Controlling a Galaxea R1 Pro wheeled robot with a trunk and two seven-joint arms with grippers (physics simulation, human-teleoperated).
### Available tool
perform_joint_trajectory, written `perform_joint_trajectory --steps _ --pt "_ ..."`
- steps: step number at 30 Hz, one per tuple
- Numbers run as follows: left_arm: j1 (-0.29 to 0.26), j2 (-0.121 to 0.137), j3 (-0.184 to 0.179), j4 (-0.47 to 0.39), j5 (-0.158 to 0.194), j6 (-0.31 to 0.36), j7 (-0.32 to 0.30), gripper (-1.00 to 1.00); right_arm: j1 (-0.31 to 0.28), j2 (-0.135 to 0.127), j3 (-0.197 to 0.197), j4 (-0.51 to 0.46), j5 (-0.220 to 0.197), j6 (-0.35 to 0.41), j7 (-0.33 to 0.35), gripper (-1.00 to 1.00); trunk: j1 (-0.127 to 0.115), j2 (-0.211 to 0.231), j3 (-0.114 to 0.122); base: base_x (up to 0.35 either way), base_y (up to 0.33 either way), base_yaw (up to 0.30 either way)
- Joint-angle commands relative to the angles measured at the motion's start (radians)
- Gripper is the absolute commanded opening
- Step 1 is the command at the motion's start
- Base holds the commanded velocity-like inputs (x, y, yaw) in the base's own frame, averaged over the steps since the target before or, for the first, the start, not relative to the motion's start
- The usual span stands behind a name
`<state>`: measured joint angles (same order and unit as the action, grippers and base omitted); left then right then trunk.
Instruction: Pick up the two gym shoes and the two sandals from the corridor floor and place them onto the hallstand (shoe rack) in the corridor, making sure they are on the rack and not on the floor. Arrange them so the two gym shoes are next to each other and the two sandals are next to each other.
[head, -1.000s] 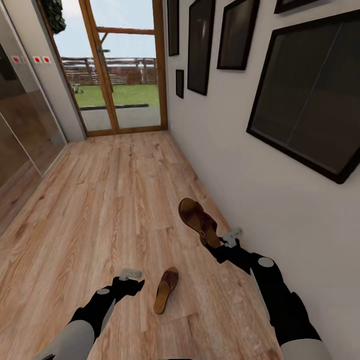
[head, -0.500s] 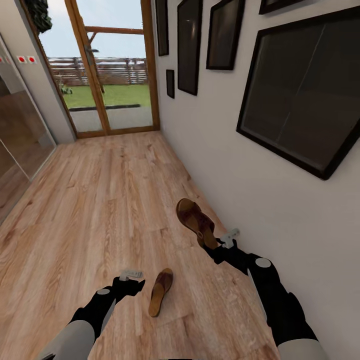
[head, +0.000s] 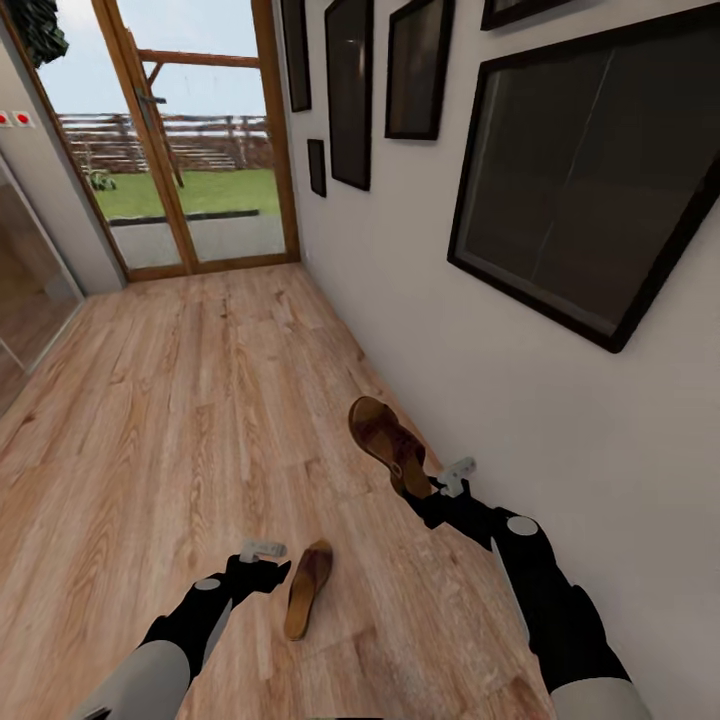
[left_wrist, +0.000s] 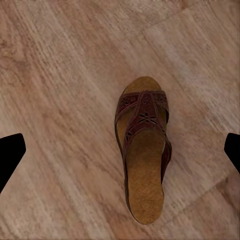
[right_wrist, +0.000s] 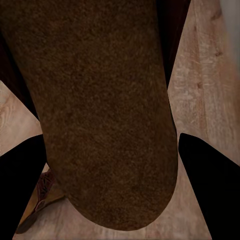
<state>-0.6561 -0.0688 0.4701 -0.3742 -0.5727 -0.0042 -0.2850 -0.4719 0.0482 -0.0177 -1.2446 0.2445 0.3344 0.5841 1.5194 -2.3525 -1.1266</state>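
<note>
My right gripper (head: 440, 488) is shut on the heel end of one dark brown sandal (head: 385, 440) and holds it above the corridor floor (head: 180, 400), close to the right wall. In the right wrist view its tan sole (right_wrist: 110, 110) sits between the dark fingers (right_wrist: 210, 195). The other sandal (head: 305, 590) lies on the floor just right of my left gripper (head: 262, 552). The left wrist view looks straight down on that sandal (left_wrist: 142, 150), with the open fingers (left_wrist: 10, 155) wide on either side and above it. The gym shoes and the hallstand are out of view.
A white wall (head: 450, 380) with several dark framed pictures (head: 570, 190) runs along the right. A wood-framed glass door (head: 200, 150) closes the far end of the corridor. A glass panel (head: 30, 290) lines the left side. Bare plank floor stretches ahead.
The whole picture has shifted left, so the camera has turned right. Both arms keep their pose, the right still holding its sandal. The floor sandal now shows nearer the left gripper.
</note>
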Motion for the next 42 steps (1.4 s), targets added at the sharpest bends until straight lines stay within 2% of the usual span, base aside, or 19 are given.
perform_joint_trajectory --steps 1,4,11,15,22,29,42 --pt "0.0 -0.001 0.009 -0.001 -0.009 0.0 -0.007 1.0 -0.001 0.004 -0.002 0.001 0.006 0.005 0.008 -1.0 0.0 0.0 -0.001 0.156 0.0 -0.005" --pt "0.0 0.0 0.01 -0.001 -0.01 0.0 -0.006 1.0 -0.001 0.019 -0.001 0.016 0.006 0.005 0.008 -1.0 0.0 0.0 -0.001 0.207 0.0 -0.003" --pt "0.001 0.001 0.01 -0.002 -0.01 -0.002 -0.006 1.0 -0.001 0.081 -0.001 0.085 0.006 0.006 0.007 -1.0 0.0 0.0 -0.001 0.098 0.0 -0.001" --pt "0.001 0.001 0.01 -0.002 -0.011 -0.002 -0.006 1.0 -0.001 0.092 -0.001 0.097 0.006 0.006 0.007 -1.0 0.0 0.0 -0.001 0.018 0.0 0.0" --pt "0.001 0.001 0.01 -0.001 -0.01 -0.008 -0.005 1.0 -0.001 0.097 -0.002 0.101 0.007 0.006 0.006 -1.0 0.0 0.0 -0.001 0.004 0.0 0.0" --pt "0.012 0.001 0.01 0.0 -0.008 -0.079 -0.004 1.0 -0.001 0.097 -0.002 0.099 0.007 0.005 0.006 -1.0 0.0 0.0 -0.001 0.071 -0.044 -0.003" --pt "0.026 0.001 0.01 0.001 -0.008 -0.093 -0.004 1.0 -0.001 0.096 -0.002 0.093 0.007 0.005 0.003 -1.0 0.0 0.0 -0.001 0.152 -0.132 -0.081"
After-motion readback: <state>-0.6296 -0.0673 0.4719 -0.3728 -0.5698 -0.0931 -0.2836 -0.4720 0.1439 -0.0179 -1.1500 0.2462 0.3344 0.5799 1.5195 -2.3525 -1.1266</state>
